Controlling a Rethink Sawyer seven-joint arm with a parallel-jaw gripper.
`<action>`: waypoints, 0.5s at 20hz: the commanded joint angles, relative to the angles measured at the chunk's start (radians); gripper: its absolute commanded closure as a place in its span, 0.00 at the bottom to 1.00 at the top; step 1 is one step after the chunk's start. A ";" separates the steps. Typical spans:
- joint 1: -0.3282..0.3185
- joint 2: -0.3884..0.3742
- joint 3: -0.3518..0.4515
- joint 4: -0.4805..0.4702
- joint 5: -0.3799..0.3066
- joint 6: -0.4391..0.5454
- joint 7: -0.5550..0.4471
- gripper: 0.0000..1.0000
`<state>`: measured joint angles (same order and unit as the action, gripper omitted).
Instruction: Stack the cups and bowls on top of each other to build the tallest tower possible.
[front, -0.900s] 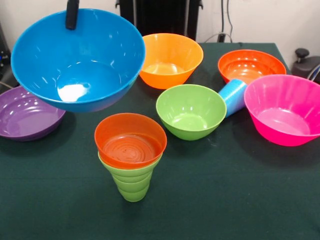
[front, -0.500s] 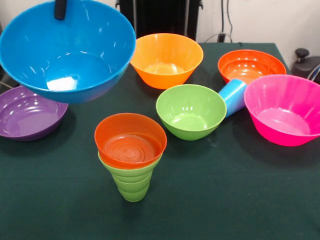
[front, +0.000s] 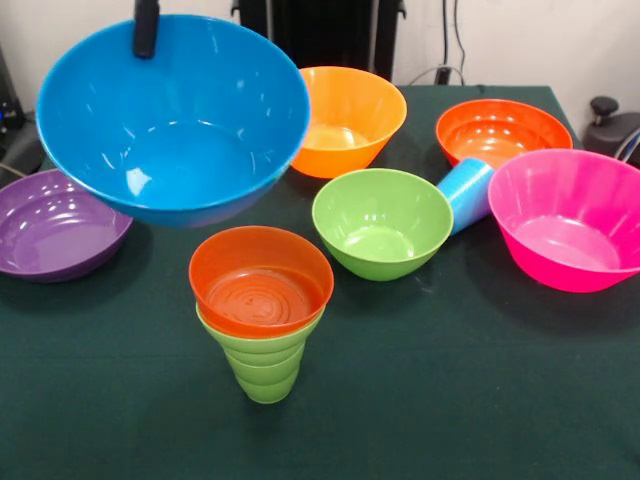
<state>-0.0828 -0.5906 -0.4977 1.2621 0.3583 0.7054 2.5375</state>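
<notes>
A large blue bowl (front: 175, 125) hangs in the air at the left, tilted toward the camera. My gripper (front: 146, 40) is shut on its far rim; one black finger shows inside the bowl and the other is hidden behind the wall. In front stands a lime green cup (front: 264, 368) with a small orange bowl (front: 260, 282) seated in its mouth. A green bowl (front: 382, 222) sits at centre, with a yellow-orange bowl (front: 350, 118) behind it. A light blue cup (front: 466, 192) lies on its side between the green bowl and a pink bowl (front: 568, 222). A purple bowl (front: 52, 225) rests at the left.
A red-orange bowl (front: 500, 130) sits at the back right, touching the light blue cup's rim. The table wears a dark green cloth (front: 450, 380). A black device (front: 612, 125) stands off the table's right edge.
The blue bowl swung left half a second ago and has now come back to the right, partly covering the yellow-orange bowl. Everything on the table stayed put.
</notes>
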 joint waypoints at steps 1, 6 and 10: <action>0.014 0.055 0.160 -0.043 -0.083 -0.019 -0.090 1.00; 0.024 0.082 0.162 -0.087 -0.102 -0.014 -0.049 1.00; 0.018 0.102 0.163 -0.120 -0.105 -0.014 -0.040 1.00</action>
<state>-0.0760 -0.5589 -0.4663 1.2024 0.3164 0.7056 2.5375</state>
